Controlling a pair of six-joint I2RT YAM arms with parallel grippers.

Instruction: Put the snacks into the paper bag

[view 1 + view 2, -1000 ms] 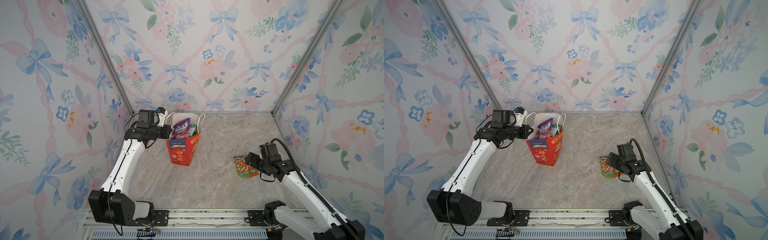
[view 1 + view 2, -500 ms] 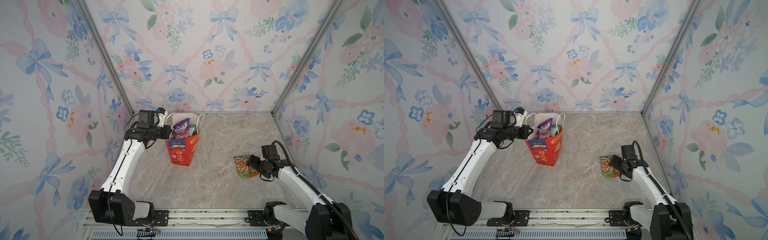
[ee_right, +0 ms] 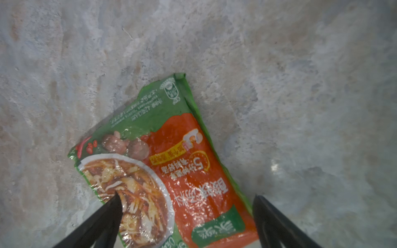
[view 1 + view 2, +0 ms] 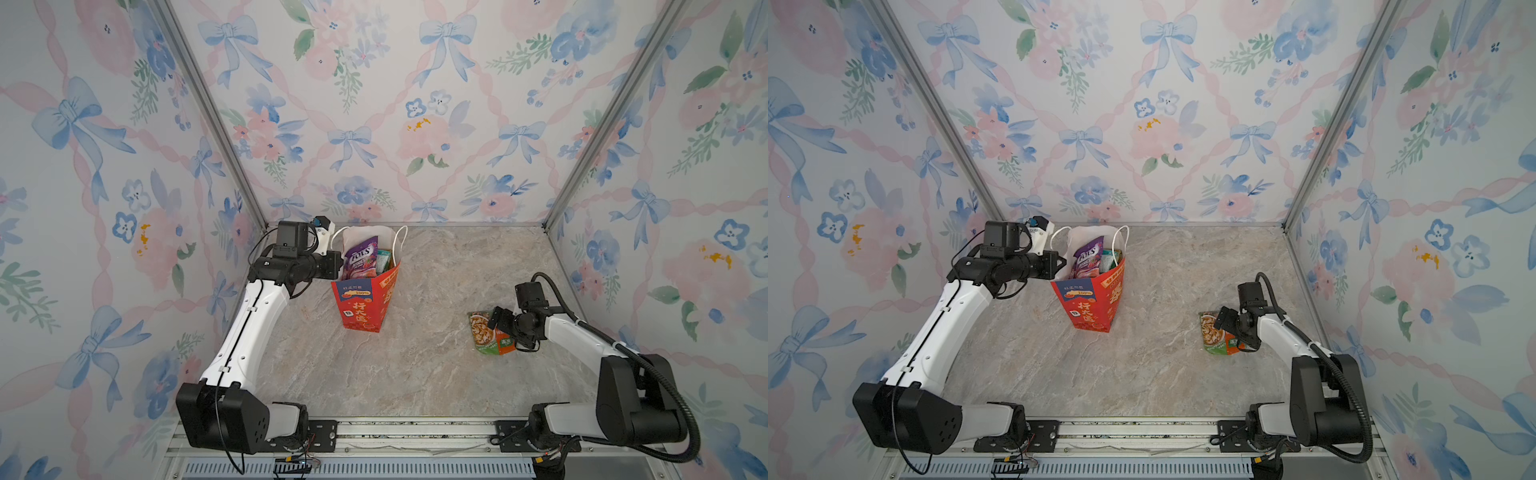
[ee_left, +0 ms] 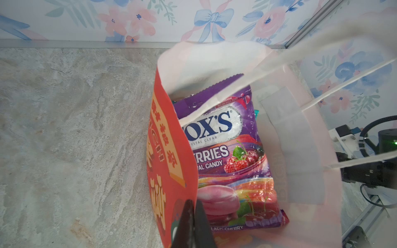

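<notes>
Left gripper (image 5: pixel 194 225) is squeezed tight on the near top edge of the paper bag (image 5: pixel 169 150), one finger outside on the red, one inside on the white, so it's pinching the rim. The bag stands upright towards the back left of the table (image 4: pixel 415 374) in both top views.

Right gripper (image 3: pixel 187 196) is spread wide and holds nothing. It's low over the orange-green packet (image 3: pixel 171 150), which lies flat on the table well off to the right of the bag. One fingertip sits over the soup-bowl print and the other is just past the packet's far edge, over bare table. Can't tell if either finger actually touches it.

Hard to see:
- the purple candy packet (image 5: pixel 227 154) stands in the bag, and the bag wall covers its first letter and its lower part
- the teal packet (image 4: pixel 384 259) behind it is only a sliver
- the white handles (image 5: pixel 343 32) are a blurry smear across the left wrist view
- the near end of the orange-green packet is cut off in the right wrist view, and in a top view the gripper covers its right edge (image 4: pixel 1214 336)

Compared to a second ago: bag, packets and left arm haven't budged. The right arm has folded back, with its elbow now down near its base, while the gripper stays over the same packet, just as wide
</notes>
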